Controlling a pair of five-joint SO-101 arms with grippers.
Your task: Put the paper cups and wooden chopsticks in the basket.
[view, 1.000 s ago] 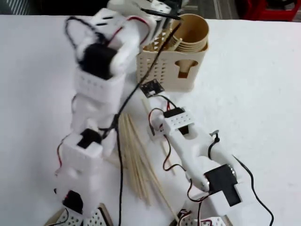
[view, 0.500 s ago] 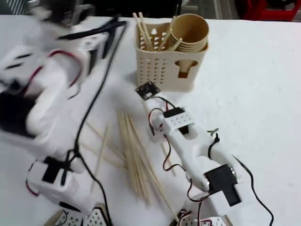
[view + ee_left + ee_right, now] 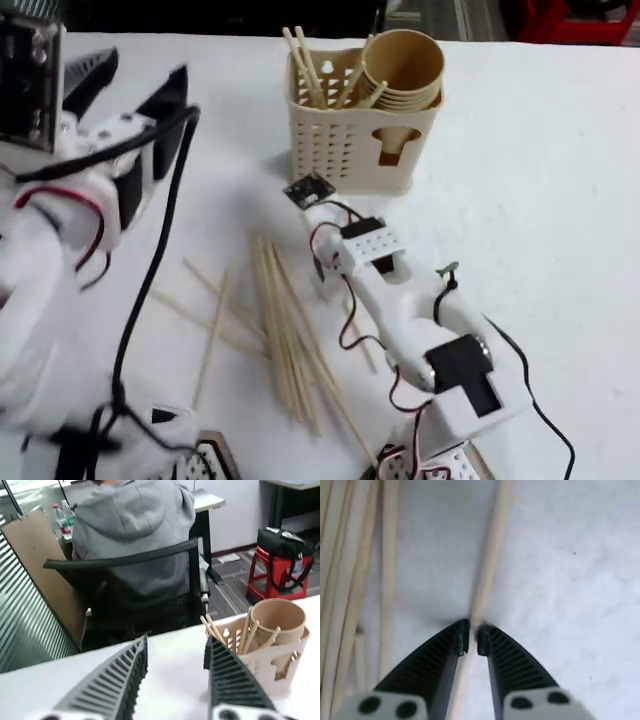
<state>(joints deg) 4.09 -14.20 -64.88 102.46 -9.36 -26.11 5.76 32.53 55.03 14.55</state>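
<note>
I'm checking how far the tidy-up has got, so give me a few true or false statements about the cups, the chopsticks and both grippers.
1. The paper cups sit stacked inside the basket. True.
2. Every chopstick is in the basket. False: a few stand in it, but many loose chopsticks lie on the table.
3. The left gripper is open and holds nothing. True.
4. The right gripper is wide open above the basket. False: the right gripper is down at the table, closed on a single chopstick.
</note>
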